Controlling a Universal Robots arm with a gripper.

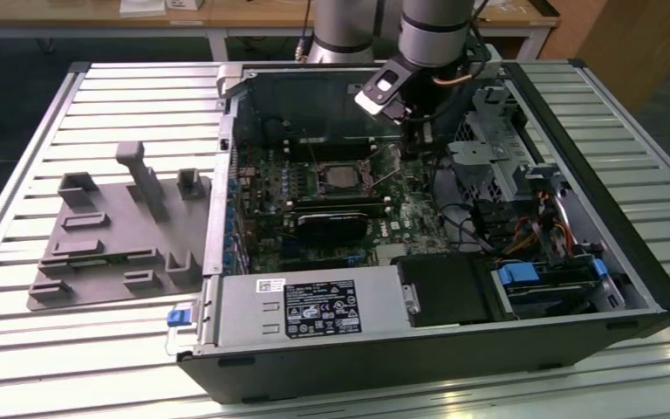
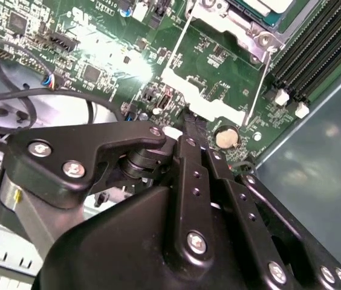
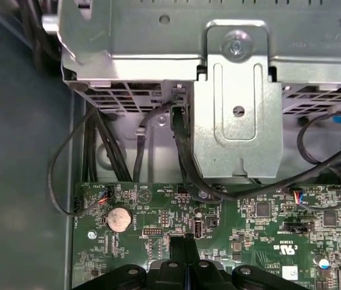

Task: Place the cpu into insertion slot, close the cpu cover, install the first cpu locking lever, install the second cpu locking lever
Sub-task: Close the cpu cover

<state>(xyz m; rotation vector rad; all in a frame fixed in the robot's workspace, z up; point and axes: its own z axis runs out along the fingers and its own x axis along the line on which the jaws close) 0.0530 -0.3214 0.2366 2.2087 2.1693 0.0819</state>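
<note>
Inside an open black computer case [image 1: 370, 371], the black tool [image 1: 417, 135], fingers pressed together with nothing visible between them, hangs at the exterior view's upper centre, the small silvery-beige square cpu [image 1: 341, 175] sitting in its dark insertion slot [image 1: 313, 177] just to the exterior view's left, slightly lower in frame.

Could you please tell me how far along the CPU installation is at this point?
Done: the cpu sits in the insertion slot. In hand: the claw is at the free edge of the cpu cover, which looks raised rather than closed. Left: closing the cover and both locking levers.
</note>
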